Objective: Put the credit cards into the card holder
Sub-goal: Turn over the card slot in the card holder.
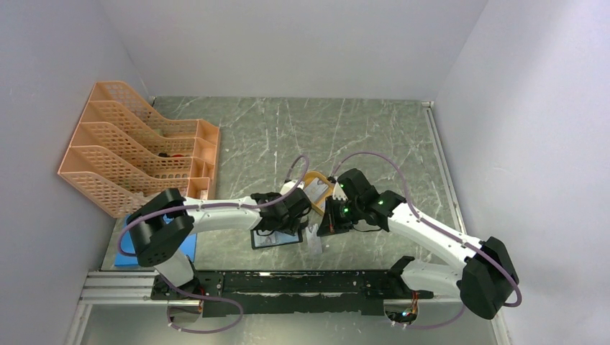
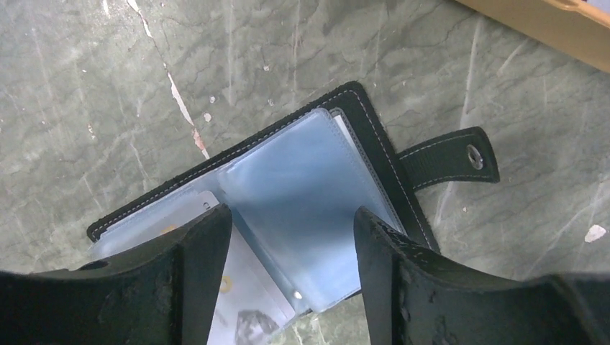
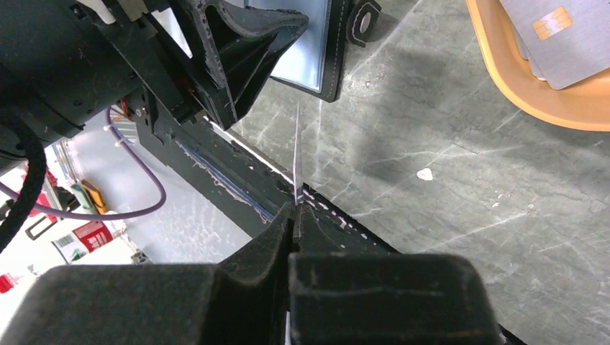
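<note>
The card holder point(image 2: 302, 180) lies open on the marble table, black with bluish clear pockets and its snap tab point(image 2: 449, 154) to the right. My left gripper point(image 2: 291, 215) is open just above it, its fingers astride a clear pocket leaf. A credit card point(image 2: 244, 302) shows in the pocket beside the left finger. My right gripper point(image 3: 295, 208) is shut on a credit card point(image 3: 297, 151) seen edge-on, upright near the holder's point(image 3: 334, 50) corner. In the top view this card point(image 1: 313, 241) sits just right of the holder point(image 1: 275, 238). More credit cards point(image 3: 568, 36) lie in the orange tray point(image 3: 518, 86).
The orange tray point(image 1: 319, 188) stands just behind both grippers. An orange file rack point(image 1: 137, 151) fills the far left. A blue pad point(image 1: 129, 255) lies under the left arm near the table's front rail point(image 1: 288, 284).
</note>
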